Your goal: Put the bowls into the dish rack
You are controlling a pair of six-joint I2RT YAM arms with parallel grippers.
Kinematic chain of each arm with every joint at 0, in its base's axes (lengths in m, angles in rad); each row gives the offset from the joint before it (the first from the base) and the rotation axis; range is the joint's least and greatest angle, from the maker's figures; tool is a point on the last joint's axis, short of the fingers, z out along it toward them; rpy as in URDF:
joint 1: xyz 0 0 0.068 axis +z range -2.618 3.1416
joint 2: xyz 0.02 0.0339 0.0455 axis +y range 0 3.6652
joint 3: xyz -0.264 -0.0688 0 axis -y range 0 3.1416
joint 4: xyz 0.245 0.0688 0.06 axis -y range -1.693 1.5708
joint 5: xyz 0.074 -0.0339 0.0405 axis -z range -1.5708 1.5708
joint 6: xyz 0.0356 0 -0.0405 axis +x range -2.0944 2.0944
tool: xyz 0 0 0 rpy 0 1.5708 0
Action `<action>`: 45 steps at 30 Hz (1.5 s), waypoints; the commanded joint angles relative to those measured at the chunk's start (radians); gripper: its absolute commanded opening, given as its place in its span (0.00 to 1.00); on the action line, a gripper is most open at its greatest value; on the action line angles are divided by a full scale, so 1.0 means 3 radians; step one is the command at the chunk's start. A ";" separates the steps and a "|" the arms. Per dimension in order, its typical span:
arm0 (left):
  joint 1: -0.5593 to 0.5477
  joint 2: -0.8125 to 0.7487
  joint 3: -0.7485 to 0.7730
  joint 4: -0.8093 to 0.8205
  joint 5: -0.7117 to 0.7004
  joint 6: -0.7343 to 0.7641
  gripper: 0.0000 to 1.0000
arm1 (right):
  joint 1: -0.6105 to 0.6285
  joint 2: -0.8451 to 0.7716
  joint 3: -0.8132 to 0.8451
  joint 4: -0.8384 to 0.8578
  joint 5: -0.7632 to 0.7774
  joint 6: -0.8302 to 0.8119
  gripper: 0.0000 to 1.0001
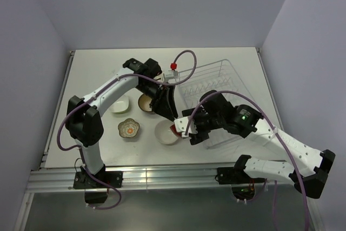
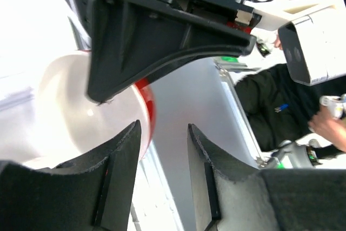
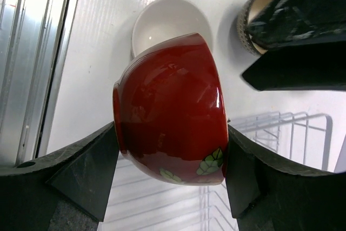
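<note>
The white table sits boxed in by pale lilac walls. On it I count one wire dish rack, right of centre in the top view, and five bowls that I can see. Four of them rest on the table left of the rack: a white squarish bowl, a flower-shaped bowl, a brown-rimmed bowl and a round white bowl. The fifth is the red bowl, and it is in my grasp. My right gripper clamps it on its side, one finger against each flank, at the rack's lower-left corner and just beside the round white bowl. My left gripper has its jaws parted with nothing between them. The red bowl's rim shows just beyond its left finger, at the left of that wrist view.
</note>
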 commanded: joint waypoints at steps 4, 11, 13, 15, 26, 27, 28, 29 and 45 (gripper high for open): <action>0.0254 -0.0194 0.0445 0.1096 -0.0399 -0.1102 0.46 | -0.0346 -0.0071 0.0516 -0.0283 -0.0273 -0.0113 0.00; 0.0551 -0.0656 0.0167 0.2092 -0.0989 -0.1806 0.53 | -0.1113 0.0159 0.0950 -0.0943 -0.0656 -0.0419 0.00; 0.0566 -0.0666 0.0179 0.1957 -0.1025 -0.1662 0.54 | -0.1393 0.0327 0.1037 -0.1198 -0.0763 -0.0582 0.00; 0.0571 -0.0717 0.0082 0.2058 -0.1050 -0.1753 0.55 | -0.1583 0.0511 0.1079 -0.1352 -0.0851 -0.0735 0.00; 0.0536 -0.1177 -0.0548 0.2683 -0.1122 -0.2199 0.76 | -0.2310 0.1253 0.1304 -0.2017 -0.1091 -0.0988 0.00; 0.0525 -0.1198 -0.0563 0.2678 -0.1117 -0.2199 0.77 | -0.2320 0.1284 0.1289 -0.2017 -0.1132 -0.0972 0.00; 0.0520 -0.1208 -0.0593 0.2698 -0.1127 -0.2204 0.77 | -0.2336 0.1309 0.1263 -0.2017 -0.1148 -0.0977 0.00; 0.0515 -0.1223 -0.0609 0.2708 -0.1132 -0.2204 0.77 | -0.2366 0.1355 0.1248 -0.2017 -0.1148 -0.0987 0.00; 0.0331 -0.1229 -0.0773 0.2847 -0.1153 -0.2255 0.78 | -0.2459 0.1499 0.0614 -0.2017 -0.1066 -0.1115 0.00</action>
